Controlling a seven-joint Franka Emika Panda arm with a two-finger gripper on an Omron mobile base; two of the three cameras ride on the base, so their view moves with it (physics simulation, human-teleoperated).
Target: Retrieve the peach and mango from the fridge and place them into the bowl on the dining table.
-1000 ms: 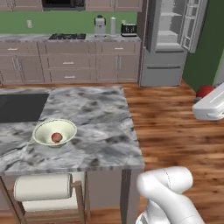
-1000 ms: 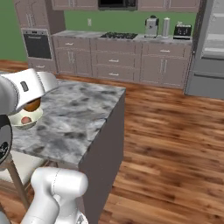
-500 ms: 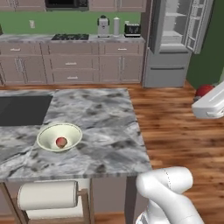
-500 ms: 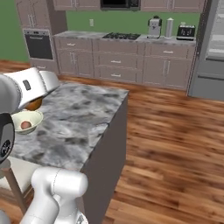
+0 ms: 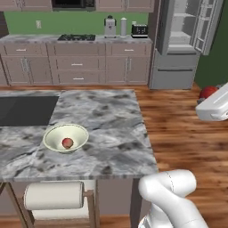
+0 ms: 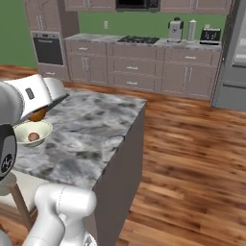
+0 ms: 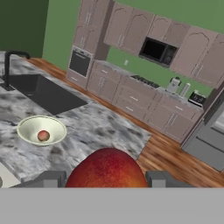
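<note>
Hand view: a large red-and-orange fruit, judged to be the mango (image 7: 107,168), is being held between the two dark fingertips of the pincer (image 7: 107,178), whose jaws are clamped on its sides so that it can be carried without rolling free. It is being kept high above the desk (image 5: 111,129), the marbled dining table, presumably so that it clears the straight edge on the way in. The bowl (image 5: 66,138) is sitting near the desk's front edge, toward the left corner, close to the sink. One small reddish fruit, judged to be the peach (image 5: 67,143), is already lying in the bowl's hollow, so half of the task is being treated as done. The fridge (image 5: 182,42) is standing at the far right of the kitchen with its doors left open, well away from the desk. The mango is judged to need lowering over the bowl before being released.
</note>
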